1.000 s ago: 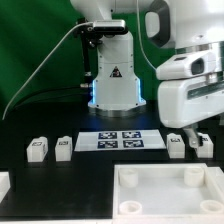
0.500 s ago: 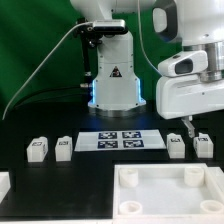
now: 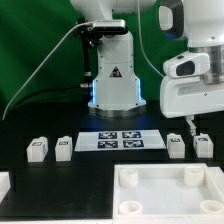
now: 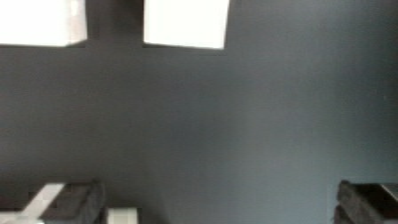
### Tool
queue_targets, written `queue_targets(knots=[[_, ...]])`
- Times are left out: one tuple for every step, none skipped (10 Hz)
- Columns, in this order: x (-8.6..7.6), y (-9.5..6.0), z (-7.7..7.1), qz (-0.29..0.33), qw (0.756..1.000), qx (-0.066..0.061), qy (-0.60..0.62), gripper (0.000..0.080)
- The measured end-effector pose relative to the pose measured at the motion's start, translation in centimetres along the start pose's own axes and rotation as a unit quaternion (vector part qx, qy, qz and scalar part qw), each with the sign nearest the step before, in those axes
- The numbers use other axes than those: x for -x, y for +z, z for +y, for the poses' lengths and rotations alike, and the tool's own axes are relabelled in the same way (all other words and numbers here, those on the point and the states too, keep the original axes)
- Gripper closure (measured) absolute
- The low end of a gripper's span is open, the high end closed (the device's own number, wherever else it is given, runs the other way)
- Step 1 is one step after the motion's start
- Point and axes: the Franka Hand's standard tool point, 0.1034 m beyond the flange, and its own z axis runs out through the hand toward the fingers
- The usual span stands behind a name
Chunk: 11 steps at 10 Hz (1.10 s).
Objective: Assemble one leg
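Observation:
Several white legs with tags stand on the black table: two at the exterior view's left [image 3: 38, 149] [image 3: 64, 146] and two at its right [image 3: 176, 145] [image 3: 203, 144]. My gripper [image 3: 189, 125] hangs just above the right pair and touches neither. In the wrist view the fingertips [image 4: 68, 200] are wide apart, and my gripper [image 4: 222, 205] holds nothing. Two white legs [image 4: 39, 22] [image 4: 187, 22] show at that picture's far edge, apart from the fingers.
The large white panel with a raised rim [image 3: 128, 176] lies at the front. The marker board [image 3: 122, 140] lies between the leg pairs, before the robot base [image 3: 115, 85]. Another white part [image 3: 3, 183] shows at the left edge.
The arm has shifted slightly toward the exterior view's right above the right legs. The legs have not moved.

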Motion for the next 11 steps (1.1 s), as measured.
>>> queue_targets(knots=[[0.6,0.5,0.1,-0.073,0.997,0.006,0.014,0.015],[0.7,1.2,0.1,-0.123,0.992,0.011,0.017,0.015],[1.2,2.0,0.7,-0.185,0.982,0.017,0.022,0.015],[1.5,2.6,1.1,-0.222,0.974,0.019,0.031,0.015],[2.4,2.5,1.0,-0.3,0.953,0.028,0.041,0.015],[2.2,2.1,0.4,-0.368,0.928,0.035,0.041,0.015],[1.2,2.7,0.3,-0.381,0.923,0.03,0.038,0.015],[1.3,2.8,0.5,-0.386,0.921,0.03,0.039,0.015],[1.3,2.8,0.4,-0.386,0.921,0.03,0.038,0.015],[1.5,3.0,0.0,-0.383,0.922,0.032,0.037,0.015],[1.9,3.3,-0.4,-0.383,0.923,0.033,0.033,0.015]])
